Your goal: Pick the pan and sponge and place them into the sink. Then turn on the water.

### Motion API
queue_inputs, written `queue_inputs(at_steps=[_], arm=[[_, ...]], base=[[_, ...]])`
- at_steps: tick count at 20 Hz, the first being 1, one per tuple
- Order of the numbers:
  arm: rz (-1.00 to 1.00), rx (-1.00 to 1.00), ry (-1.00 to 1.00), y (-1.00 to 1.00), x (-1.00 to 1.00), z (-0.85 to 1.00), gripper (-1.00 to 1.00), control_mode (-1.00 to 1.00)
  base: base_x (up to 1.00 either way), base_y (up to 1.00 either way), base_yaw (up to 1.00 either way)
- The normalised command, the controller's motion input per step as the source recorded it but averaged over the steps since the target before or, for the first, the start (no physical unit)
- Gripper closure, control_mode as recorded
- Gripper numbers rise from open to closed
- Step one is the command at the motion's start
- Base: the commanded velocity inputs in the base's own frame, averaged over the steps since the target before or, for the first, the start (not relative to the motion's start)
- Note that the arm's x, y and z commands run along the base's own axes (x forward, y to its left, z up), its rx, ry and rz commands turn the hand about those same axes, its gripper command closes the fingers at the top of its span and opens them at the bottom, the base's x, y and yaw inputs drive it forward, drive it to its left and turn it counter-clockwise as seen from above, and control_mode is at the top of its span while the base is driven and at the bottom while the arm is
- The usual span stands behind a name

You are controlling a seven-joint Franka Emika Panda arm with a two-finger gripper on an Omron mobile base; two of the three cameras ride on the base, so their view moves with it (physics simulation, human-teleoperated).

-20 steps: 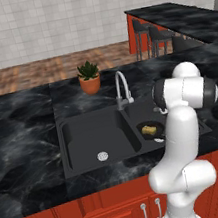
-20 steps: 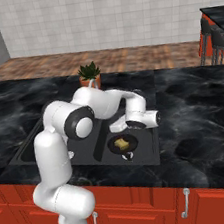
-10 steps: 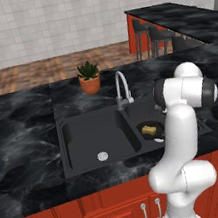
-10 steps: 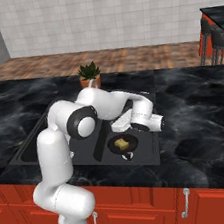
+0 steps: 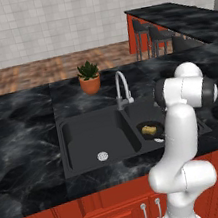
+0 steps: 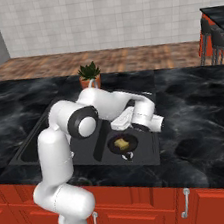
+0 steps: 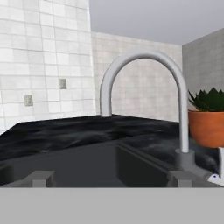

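Black sink (image 6: 85,155) under bent arm, gripper (image 7: 109,177) faucet-facing (image 7: 142,92).

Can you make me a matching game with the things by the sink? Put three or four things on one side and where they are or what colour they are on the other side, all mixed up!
Things:
1. sponge
2. pan
3. plant pot
4. faucet

Clues:
A. orange, on the counter behind the sink
B. silver and curved, no water coming out
C. yellow, lying inside the pan
D. black and round, on the drainboard to the right of the sink's basin

Right pairs: 1-C, 2-D, 3-A, 4-B
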Motion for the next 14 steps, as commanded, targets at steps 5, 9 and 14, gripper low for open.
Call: queue_inputs(at_steps=[5,9,14], arm=[[-0.05,0.01,0.00,0.21,0.03,0.15,-1.00,-1.00],[-0.04,0.02,0.00,0.16,0.02,0.15,-1.00,-1.00],[-0.03,0.03,0.00,0.12,0.01,0.11,-1.00,-1.00]], base=[[0.00,0.00,0.00],[0.00,0.00,0.00],[0.00,0.00,0.00]])
